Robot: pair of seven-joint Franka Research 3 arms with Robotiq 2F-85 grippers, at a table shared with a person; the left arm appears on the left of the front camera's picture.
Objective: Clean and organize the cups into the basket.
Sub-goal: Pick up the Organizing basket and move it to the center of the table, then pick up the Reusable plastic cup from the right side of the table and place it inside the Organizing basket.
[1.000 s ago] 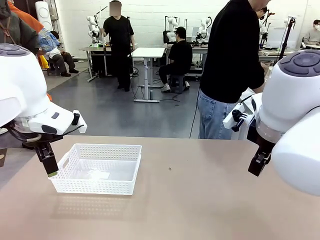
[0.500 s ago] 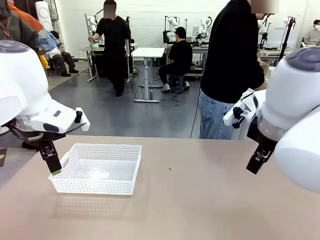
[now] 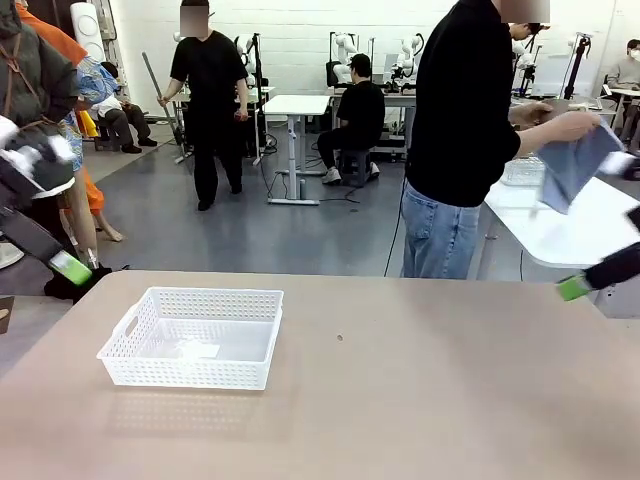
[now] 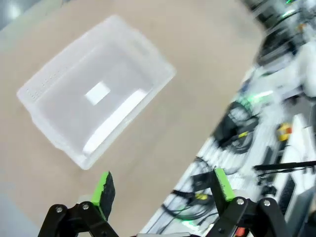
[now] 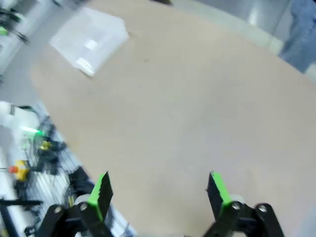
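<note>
Grey floor (image 3: 250,235), white wall (image 3: 300,25), white desk (image 3: 297,103)

White plastic basket (image 3: 186,372): walls a fine perforated lattice, floor smooth and faintly glossy. Smooth, matt tan counter (image 3: 430,400). Left hand (image 4: 162,178): matt black, with bright green pads (image 4: 102,190). A person holds a soft, limp blue cloth (image 3: 575,165).
</note>
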